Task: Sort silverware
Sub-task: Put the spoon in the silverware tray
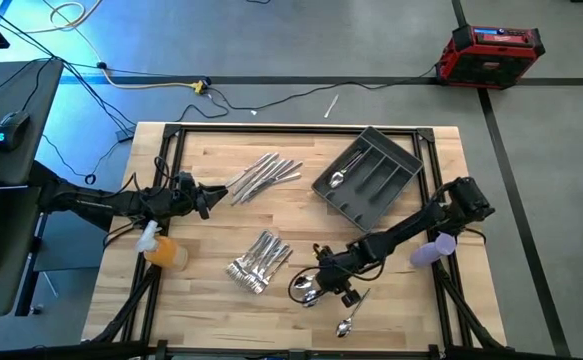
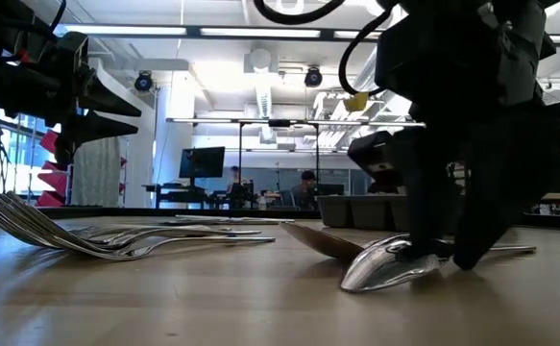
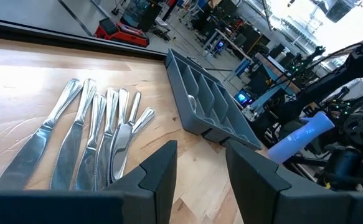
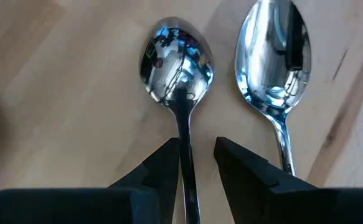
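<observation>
While the right gripper (image 4: 192,163) straddles a spoon (image 4: 177,62) handle at the table's (image 1: 211,290) five o'clock, jaws narrowly apart, not yet pinching, the slim handle could slip out sideways; left gripper (image 3: 198,168) waits open.

spoon (image 4: 180,81) handle hidden by end effector (image 4: 192,163)

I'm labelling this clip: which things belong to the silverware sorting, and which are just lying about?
Job:
knives
forks
spoons
grey tray
right tool, astride a spoon handle

Lying about:
red case
floor cables
computer mouse
</observation>
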